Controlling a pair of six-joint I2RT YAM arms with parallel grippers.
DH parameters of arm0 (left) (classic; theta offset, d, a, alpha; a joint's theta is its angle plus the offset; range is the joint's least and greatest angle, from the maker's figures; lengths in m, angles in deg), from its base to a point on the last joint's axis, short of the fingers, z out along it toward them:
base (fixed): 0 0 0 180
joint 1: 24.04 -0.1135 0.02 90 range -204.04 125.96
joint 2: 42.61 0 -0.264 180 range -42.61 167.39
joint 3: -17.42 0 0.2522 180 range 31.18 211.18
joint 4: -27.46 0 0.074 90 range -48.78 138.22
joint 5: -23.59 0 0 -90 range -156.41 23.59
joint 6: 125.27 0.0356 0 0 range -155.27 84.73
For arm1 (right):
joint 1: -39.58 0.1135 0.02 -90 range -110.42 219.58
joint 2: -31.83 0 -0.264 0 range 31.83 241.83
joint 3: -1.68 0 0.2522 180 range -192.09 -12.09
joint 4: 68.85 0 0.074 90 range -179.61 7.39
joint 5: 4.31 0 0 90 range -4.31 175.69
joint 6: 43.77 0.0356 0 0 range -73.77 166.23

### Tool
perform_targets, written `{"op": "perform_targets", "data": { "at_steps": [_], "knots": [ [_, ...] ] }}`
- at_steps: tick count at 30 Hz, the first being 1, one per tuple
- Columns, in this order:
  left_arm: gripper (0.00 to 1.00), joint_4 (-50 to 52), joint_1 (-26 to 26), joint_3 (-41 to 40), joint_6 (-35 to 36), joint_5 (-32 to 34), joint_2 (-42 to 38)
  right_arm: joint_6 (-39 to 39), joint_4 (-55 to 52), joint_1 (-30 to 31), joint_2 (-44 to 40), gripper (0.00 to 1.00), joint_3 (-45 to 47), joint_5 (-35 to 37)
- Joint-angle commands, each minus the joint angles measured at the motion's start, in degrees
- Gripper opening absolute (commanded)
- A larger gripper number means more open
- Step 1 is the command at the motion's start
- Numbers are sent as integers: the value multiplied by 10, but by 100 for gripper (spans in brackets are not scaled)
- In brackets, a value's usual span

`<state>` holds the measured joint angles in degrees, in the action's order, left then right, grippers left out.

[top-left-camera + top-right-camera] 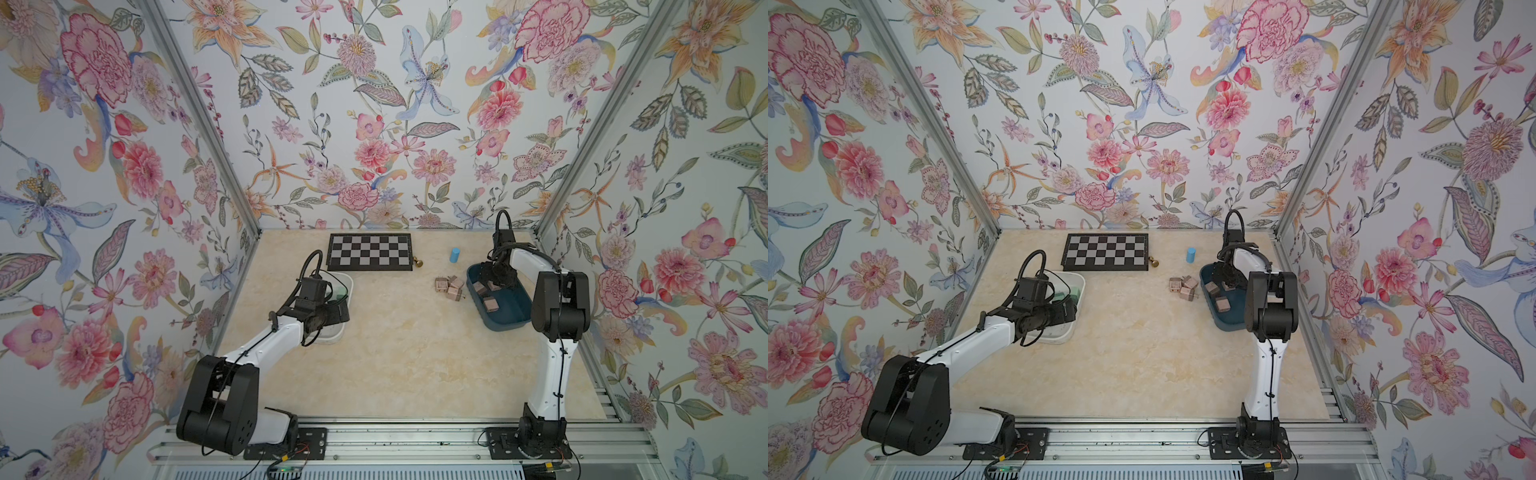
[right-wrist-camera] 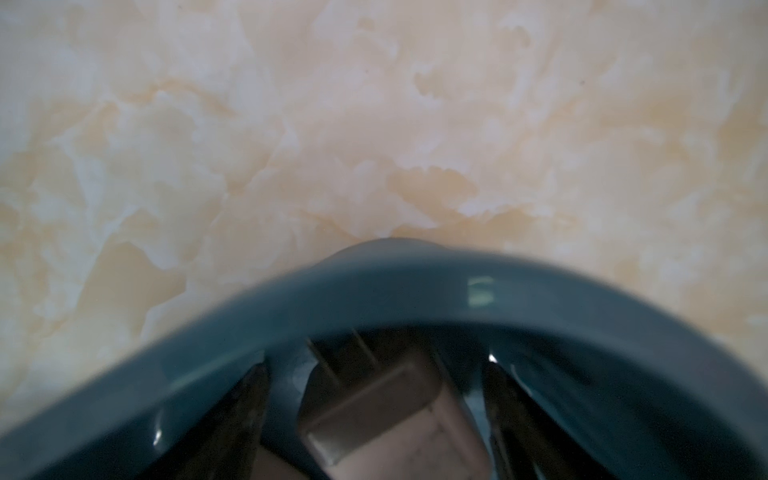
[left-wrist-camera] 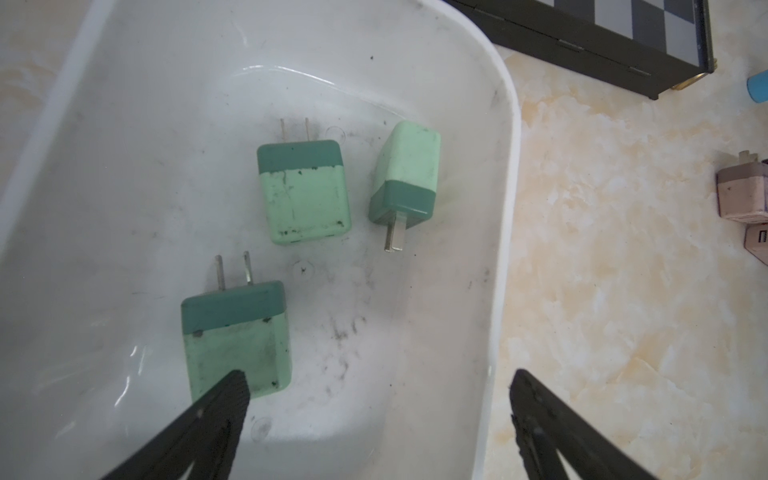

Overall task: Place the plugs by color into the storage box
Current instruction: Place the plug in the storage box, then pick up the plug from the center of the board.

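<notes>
Three mint green plugs (image 3: 305,195) (image 3: 405,174) (image 3: 237,336) lie in the white storage box (image 3: 509,166). My left gripper (image 3: 378,378) hangs open just above them, one fingertip over the nearest plug and gripping nothing. My right gripper (image 2: 374,374) reaches down into the dark blue box (image 2: 415,282). Its fingers stand open on either side of a pink-beige plug (image 2: 386,415), with a gap on both sides. More pink-beige plugs (image 1: 491,305) lie in the blue box (image 1: 511,320). A cluster of pink-beige plugs (image 1: 449,286) sits on the table just left of it.
A folded chessboard (image 1: 370,251) lies at the back of the marble-patterned table. A small brass chess piece (image 1: 417,262) stands at its right corner and a light blue cylinder (image 1: 455,254) further right. Floral walls close in on three sides.
</notes>
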<state>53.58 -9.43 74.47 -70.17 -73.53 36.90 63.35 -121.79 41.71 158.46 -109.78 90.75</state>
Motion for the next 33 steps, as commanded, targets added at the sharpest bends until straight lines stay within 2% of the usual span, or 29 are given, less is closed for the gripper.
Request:
{"op": "perform_targets", "data": {
  "at_steps": [1, 6, 12, 15, 19, 28, 31, 33],
  "knots": [
    [100, 9, -5, 8, 3, 7, -13, -16, -22, 20, -47, 86, 18, 9],
    [99, 8, -5, 8, 0, 6, -18, -35, -22, 65, -127, 88, 28, 23],
    [99, 10, -5, 4, 1, 6, -23, -75, -22, 133, -169, 90, 36, 4],
    [100, 8, -5, -1, -1, 5, -27, -114, -22, 165, -159, 90, 41, -22],
    [99, 3, -5, -11, -5, 2, -33, -161, -22, 197, -120, 91, 41, -22],
    [99, 6, -5, -22, -7, 4, -43, -203, -9, 199, -42, 92, 13, -21],
    [99, 5, -6, -21, -8, 3, -41, -209, -8, 196, -25, 90, 7, -18],
    [99, 4, -5, -20, -8, 4, -42, -211, -8, 193, -21, 81, 11, -19]
  ]
}}
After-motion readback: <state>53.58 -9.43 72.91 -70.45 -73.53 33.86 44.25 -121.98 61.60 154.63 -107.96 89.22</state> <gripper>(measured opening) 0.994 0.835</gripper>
